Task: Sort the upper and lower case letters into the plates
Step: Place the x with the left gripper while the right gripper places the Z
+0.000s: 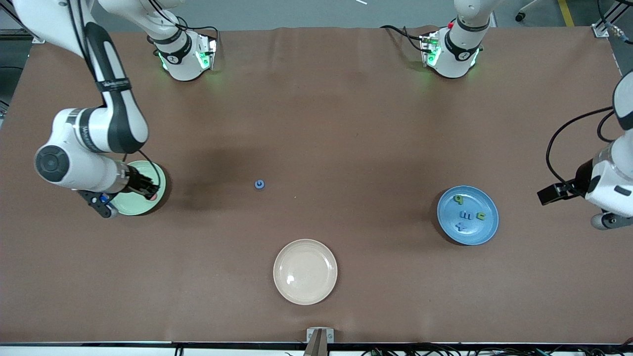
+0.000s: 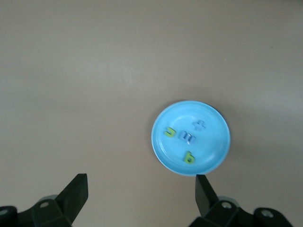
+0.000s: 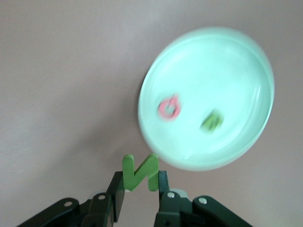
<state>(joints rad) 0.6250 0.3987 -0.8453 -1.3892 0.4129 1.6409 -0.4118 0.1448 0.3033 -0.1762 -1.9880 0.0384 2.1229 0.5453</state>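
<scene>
My right gripper (image 3: pixel 139 179) is shut on a green capital N (image 3: pixel 140 171) and hangs over the edge of the mint green plate (image 3: pixel 222 71). In that plate lie a red letter (image 3: pixel 169 108) and a green letter (image 3: pixel 211 121). From the front, the right gripper (image 1: pixel 147 190) covers part of the mint plate (image 1: pixel 129 206). One blue letter (image 1: pixel 259 184) lies alone mid-table. The blue plate (image 1: pixel 483 200) holds several small letters, green and blue. My left gripper (image 2: pixel 140 184) is open and empty, up in the air beside the blue plate (image 2: pixel 214 142), toward the left arm's end of the table (image 1: pixel 550 194).
A cream-beige plate (image 1: pixel 305 271) with nothing in it sits nearer the front camera than the lone blue letter. Both arm bases stand along the table edge farthest from the front camera. Brown tabletop lies between the plates.
</scene>
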